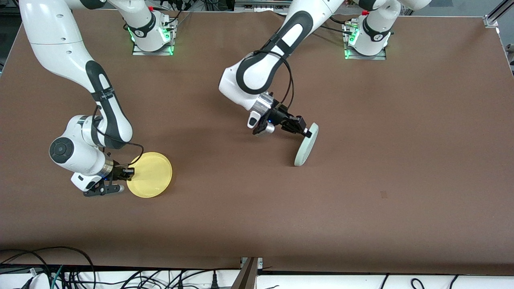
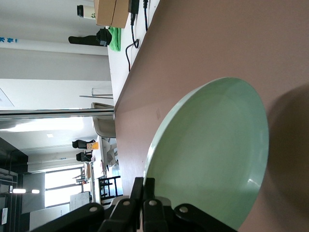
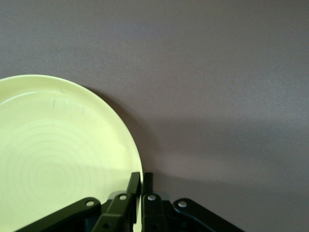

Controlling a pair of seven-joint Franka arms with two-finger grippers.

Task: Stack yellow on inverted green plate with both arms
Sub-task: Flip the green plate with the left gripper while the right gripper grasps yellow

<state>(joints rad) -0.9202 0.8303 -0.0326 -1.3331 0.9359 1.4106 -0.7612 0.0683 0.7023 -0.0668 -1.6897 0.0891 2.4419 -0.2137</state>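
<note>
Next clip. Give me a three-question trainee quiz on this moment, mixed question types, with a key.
1. True or false: the green plate lies flat on the table.
2. Which gripper holds the yellow plate? A) left gripper B) right gripper C) neither
3. Fill in: the left gripper pinches the green plate at its ____.

Key:
1. False. It is tilted on edge, its lower rim clear of the table, gripped by the left gripper.
2. B. The right gripper is closed on the yellow plate's rim, toward the right arm's end of the table.
3. Rim, at its upper edge.
</note>
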